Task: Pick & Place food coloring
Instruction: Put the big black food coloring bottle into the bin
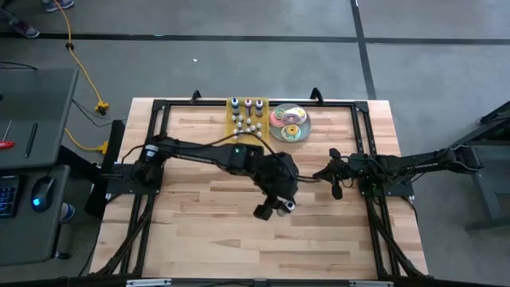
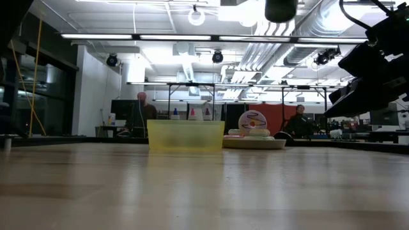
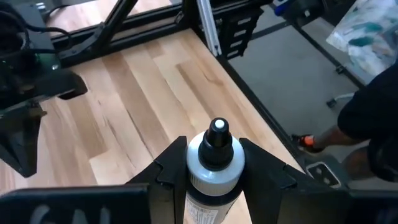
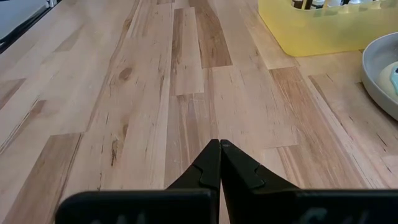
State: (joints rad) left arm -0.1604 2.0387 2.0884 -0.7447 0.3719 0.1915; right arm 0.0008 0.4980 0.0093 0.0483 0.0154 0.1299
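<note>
My left gripper [image 1: 273, 209] is above the middle of the table, toward its near edge, shut on one food coloring bottle [image 3: 214, 163] with a whitish body and a black cap with a white tip. The other food coloring bottles [image 1: 248, 118] stand in the yellow tray [image 1: 232, 119] at the far edge, which also shows in the low view [image 2: 185, 136]. My right gripper [image 4: 219, 148] is shut and empty over the table's right half [image 1: 335, 177]. My left gripper pinches the bottle's body just below the cap [image 3: 211, 177] between its two fingers [image 3: 169, 173], one on each side. The bottle lies along the fingers with its cap pointing back toward the wrist. It is lifted clear of the table.
A round plate of pastel doughnuts [image 1: 288, 123] stands right of the tray; its rim shows in the right wrist view [image 4: 378, 71]. A black frame [image 1: 163, 112] runs around the table. People [image 2: 142, 110] sit in the room beyond. Bare wood [image 1: 207, 231] lies near the front.
</note>
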